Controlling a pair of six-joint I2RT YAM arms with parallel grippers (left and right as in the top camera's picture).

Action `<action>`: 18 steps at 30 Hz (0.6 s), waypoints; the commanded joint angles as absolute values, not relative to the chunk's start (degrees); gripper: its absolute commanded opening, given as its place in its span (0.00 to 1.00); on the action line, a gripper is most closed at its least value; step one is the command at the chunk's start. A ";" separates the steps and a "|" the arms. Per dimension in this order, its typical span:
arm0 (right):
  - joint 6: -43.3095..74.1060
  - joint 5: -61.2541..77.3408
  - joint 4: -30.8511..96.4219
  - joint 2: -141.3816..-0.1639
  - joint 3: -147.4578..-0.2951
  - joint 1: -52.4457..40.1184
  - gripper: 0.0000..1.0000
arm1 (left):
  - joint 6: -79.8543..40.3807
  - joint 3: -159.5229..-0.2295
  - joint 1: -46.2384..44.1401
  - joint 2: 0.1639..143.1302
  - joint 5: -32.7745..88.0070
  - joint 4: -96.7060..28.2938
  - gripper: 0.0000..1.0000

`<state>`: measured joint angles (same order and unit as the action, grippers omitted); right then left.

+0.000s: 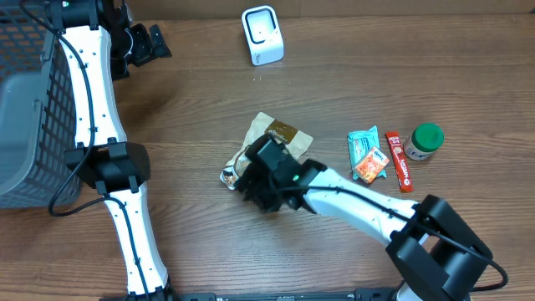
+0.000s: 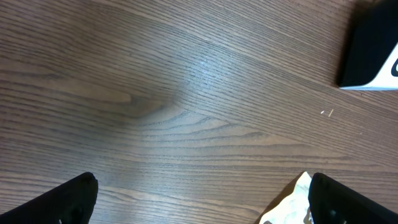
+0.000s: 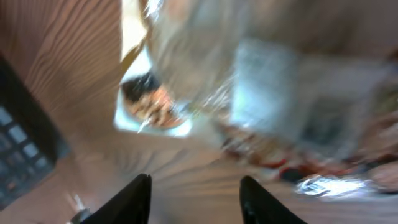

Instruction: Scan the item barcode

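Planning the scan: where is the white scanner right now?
In the overhead view, the scanner stands near the table's far edge, about centre, beyond the brown bag.

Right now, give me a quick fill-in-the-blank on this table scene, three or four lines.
1. The green-lidded plastic jar stands just right of the ____ stick packet.
2. The grey mesh basket sits at the table's ____ side.
3. The right gripper sits over the ____ crinkled foil packet.
4. The left gripper has its jaws ____, with nothing between them.

Missing words: red; left; brown; open.
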<state>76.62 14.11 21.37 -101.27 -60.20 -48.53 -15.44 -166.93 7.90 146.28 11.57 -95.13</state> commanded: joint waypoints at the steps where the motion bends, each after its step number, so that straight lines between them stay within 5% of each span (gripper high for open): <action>1: 76.73 11.40 19.86 -101.49 -59.96 -50.19 0.41 | -15.22 -167.94 7.81 145.88 11.42 -95.13 1.00; 5: 76.20 11.79 20.47 -100.95 -60.10 -48.34 0.25 | -15.22 -167.96 7.81 145.88 11.42 -95.13 1.00; 18: 70.08 3.29 37.93 -97.41 -60.05 -37.08 0.23 | -15.22 -167.94 7.81 145.88 11.42 -95.15 1.00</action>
